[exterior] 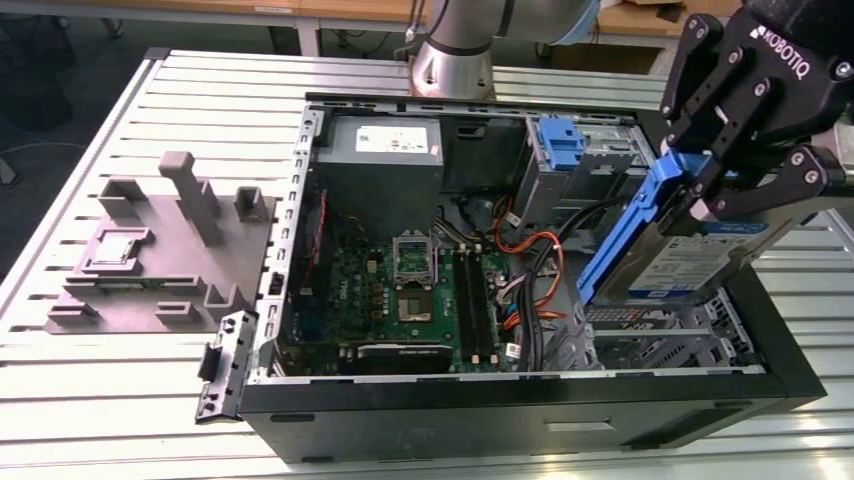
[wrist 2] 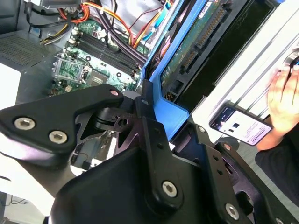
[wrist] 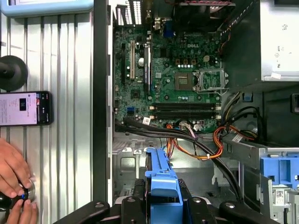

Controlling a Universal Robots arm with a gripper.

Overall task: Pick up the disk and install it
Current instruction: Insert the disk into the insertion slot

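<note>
One grey holder block [exterior: 147,250] sits on the desk [exterior: 80,400] at the exterior view's left, the open computer case [exterior: 534,400] lies in the middle, and at the right the gripper [exterior: 727,195] has its jaws clamped on the disk [exterior: 687,255], held on edge over the case's drive bay with its long axis slanting down leftward.

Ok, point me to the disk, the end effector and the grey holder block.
disk [exterior: 705,262], exterior view, on its white-and-blue label.
end effector [exterior: 731,192], exterior view, between its fingertips, shut on the disk.
holder block [exterior: 160,265], exterior view, on its flat base.
</note>
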